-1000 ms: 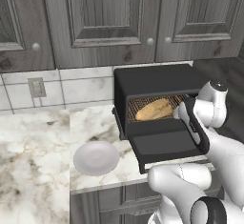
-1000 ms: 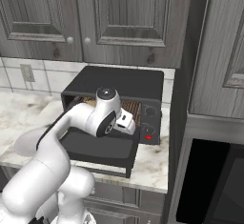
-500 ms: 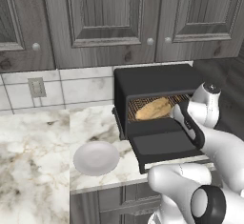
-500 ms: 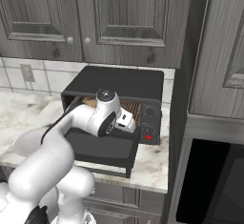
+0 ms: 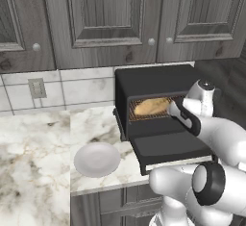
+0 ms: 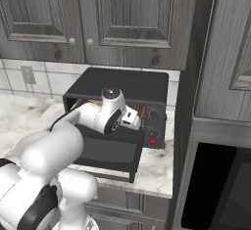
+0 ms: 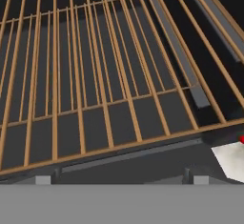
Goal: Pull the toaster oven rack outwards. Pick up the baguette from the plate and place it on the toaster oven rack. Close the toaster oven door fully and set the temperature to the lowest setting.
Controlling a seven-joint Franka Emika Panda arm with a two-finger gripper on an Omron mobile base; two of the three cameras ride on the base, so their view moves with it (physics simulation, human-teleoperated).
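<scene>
One step left first: shut the dark drop-down door fully.
Bread: golden baguette on copper wire rack.
Tool: opening cannot be told, nothing visibly held.
Advice: clear the cavity, lift from under the door's front edge.

light: even, soft, rendered, no clear source | shadows: faint under the boxy matte black toaster oven and its dropped dark door panel | glare: none | sharpness: base views slightly soft; copper wire rack crisp | distortion: none at edges
</scene>
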